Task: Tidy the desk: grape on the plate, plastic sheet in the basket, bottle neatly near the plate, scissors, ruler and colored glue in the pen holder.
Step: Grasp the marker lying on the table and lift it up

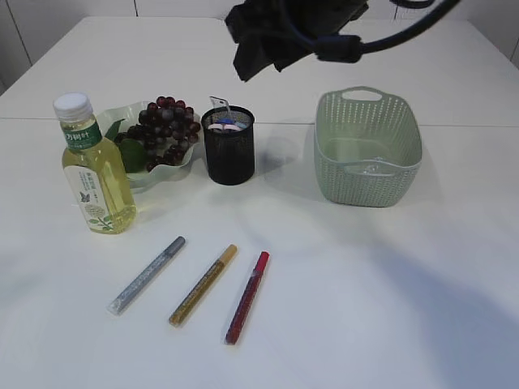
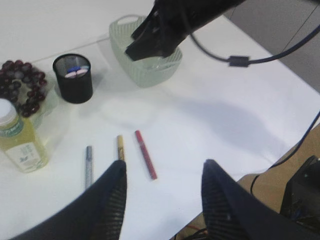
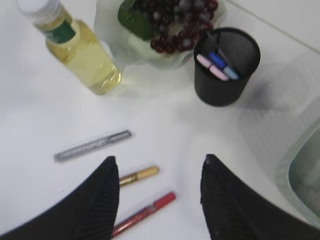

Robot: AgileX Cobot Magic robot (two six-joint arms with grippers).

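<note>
White table (image 1: 389, 292) right of red glue (image 1: 247, 297) seems open.

Open worktop (image 1: 389, 275) is lying right of the red glue pen (image 1: 247, 297); pen holder (image 1: 228, 146) and basket (image 1: 367, 147) are standing behind.

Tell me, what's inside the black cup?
Pink, blue and white handle ends poke up inside the black mesh pen holder, plus a thin ruler-like strip at its back rim. Their lower parts are hidden by the cup's wall.
</note>
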